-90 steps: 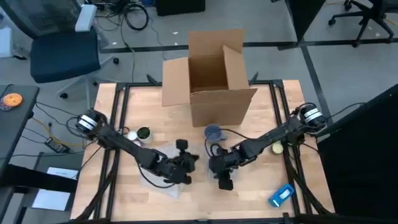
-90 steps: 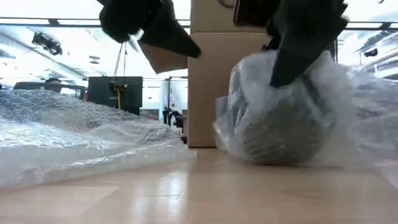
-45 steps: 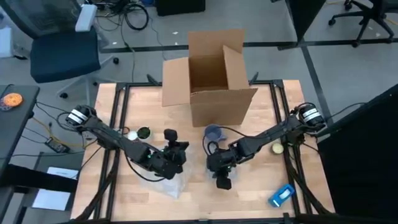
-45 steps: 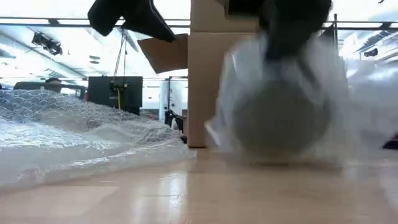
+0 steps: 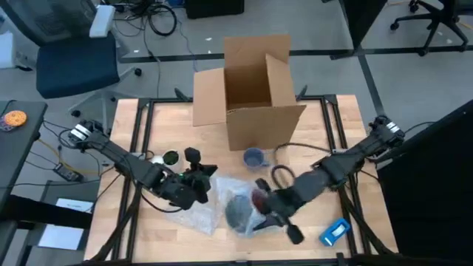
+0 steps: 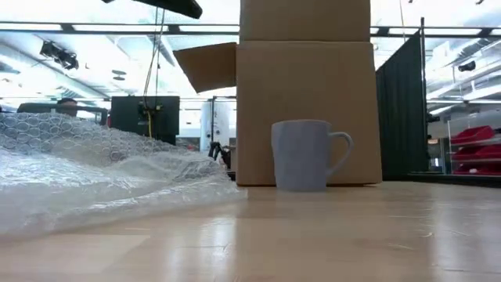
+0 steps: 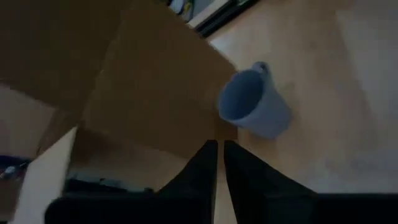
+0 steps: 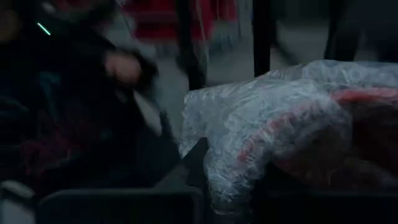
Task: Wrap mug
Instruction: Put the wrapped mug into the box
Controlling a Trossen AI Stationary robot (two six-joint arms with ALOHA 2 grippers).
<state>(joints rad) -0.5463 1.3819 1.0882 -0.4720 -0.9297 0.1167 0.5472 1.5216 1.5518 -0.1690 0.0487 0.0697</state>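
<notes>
1. High view: your cardboard box stands open at the far edge of the surface. A blue mug sits just in front of the box. Nearer you than that, a wrapped mug lies in bubble wrap, gripped by your right claw. Your left claw hovers over the wrap's left part.
2. Low view: blue mug upright right in front of the box, handle to the right. Loose bubble wrap heaped left of the box.
3. Left wrist view: left claw clenched, fingers nearly touching, nothing between them; box and blue mug ahead.
4. Right wrist view: right claw's fingers grasping the wrapped mug, dark red showing through the wrap.
</notes>
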